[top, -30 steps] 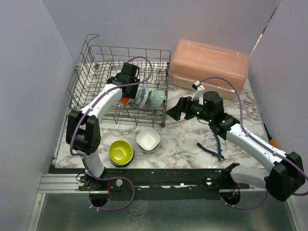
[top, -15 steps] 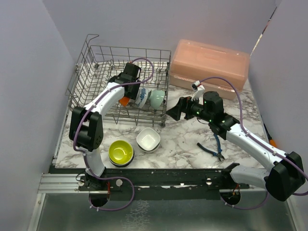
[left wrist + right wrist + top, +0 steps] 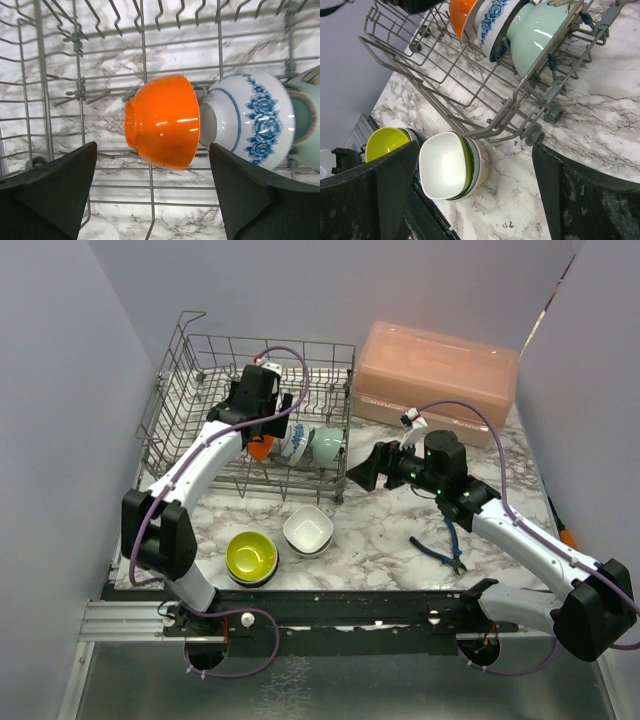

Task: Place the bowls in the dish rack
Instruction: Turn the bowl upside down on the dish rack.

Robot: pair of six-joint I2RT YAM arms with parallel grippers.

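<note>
Three bowls stand on edge in the grey wire dish rack (image 3: 270,342): orange (image 3: 261,448), blue-patterned white (image 3: 293,443) and pale teal (image 3: 326,445). My left gripper (image 3: 262,428) hangs open just above the orange bowl (image 3: 162,120), and its jaws (image 3: 152,190) hold nothing. On the table in front of the rack are a stack topped by a lime-yellow bowl (image 3: 251,555) and a stack topped by a white bowl (image 3: 308,530). My right gripper (image 3: 365,470) is open and empty beside the rack's near right corner. It looks down on the white-topped stack (image 3: 445,165).
A pink lidded box (image 3: 435,370) stands at the back right. Blue-handled pliers (image 3: 440,550) lie on the marble table under my right arm. Rack tines (image 3: 141,50) rise around the bowls, and the rack's wheels (image 3: 534,135) rest near the white stack.
My left gripper has opened and risen off the orange bowl, which stays in the rack. The right arm has not moved.
</note>
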